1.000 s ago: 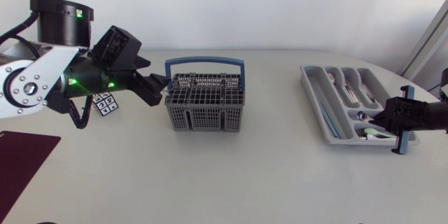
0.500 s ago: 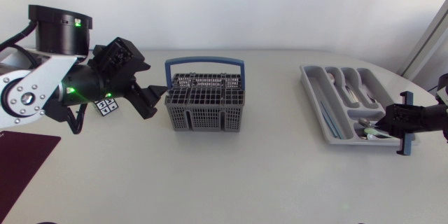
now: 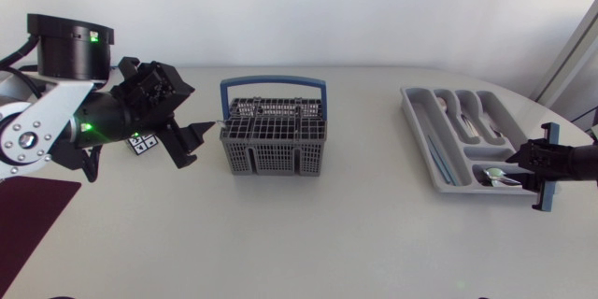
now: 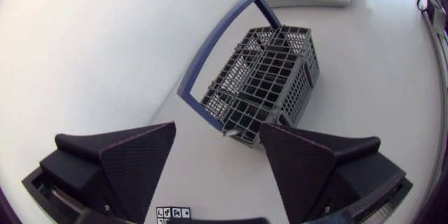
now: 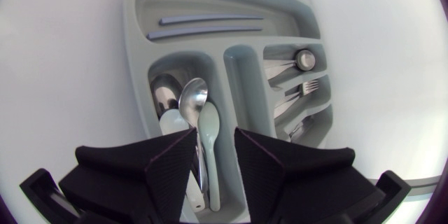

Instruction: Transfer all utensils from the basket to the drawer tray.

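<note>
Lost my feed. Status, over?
Left tool open, beside basket. Right tool open over tray, spoons in it. Nothing blocking.

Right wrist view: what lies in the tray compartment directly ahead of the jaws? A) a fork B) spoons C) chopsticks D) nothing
B: a metal spoon and a pale green spoon lie side by side in that compartment of the drawer tray.
</note>
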Available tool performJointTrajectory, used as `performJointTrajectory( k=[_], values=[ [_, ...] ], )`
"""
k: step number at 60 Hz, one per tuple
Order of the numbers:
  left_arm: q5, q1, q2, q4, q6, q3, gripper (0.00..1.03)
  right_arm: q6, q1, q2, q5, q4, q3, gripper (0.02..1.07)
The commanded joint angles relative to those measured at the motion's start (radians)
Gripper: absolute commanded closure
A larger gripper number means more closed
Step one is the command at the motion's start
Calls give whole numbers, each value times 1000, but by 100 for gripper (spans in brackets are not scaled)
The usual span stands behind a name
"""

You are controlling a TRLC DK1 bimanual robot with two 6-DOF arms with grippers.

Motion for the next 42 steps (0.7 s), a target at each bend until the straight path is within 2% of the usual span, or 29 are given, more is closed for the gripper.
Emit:
performJointTrajectory(
  k=[1,12,15,20,27,31,42],
  values=[
    [-1,14,-19,7,82,-37,20,0,3,-63,-16,-3,-50,56],
    [-2,28,-20,33,234,-51,20,75,60,-178,-38,-3,-136,56],
    [-2,28,-20,45,288,-55,20,103,83,-210,-38,-3,-162,50],
    [-2,29,-17,59,360,-57,20,152,126,-259,-38,-3,-203,47],
    [13,28,-7,59,461,-58,21,227,191,-324,-36,-2,-251,47],
    [22,26,10,59,547,-54,21,309,246,-365,-36,-2,-271,43],
    [47,22,56,19,663,-14,21,450,356,-449,-36,-2,-304,43]
  ],
)
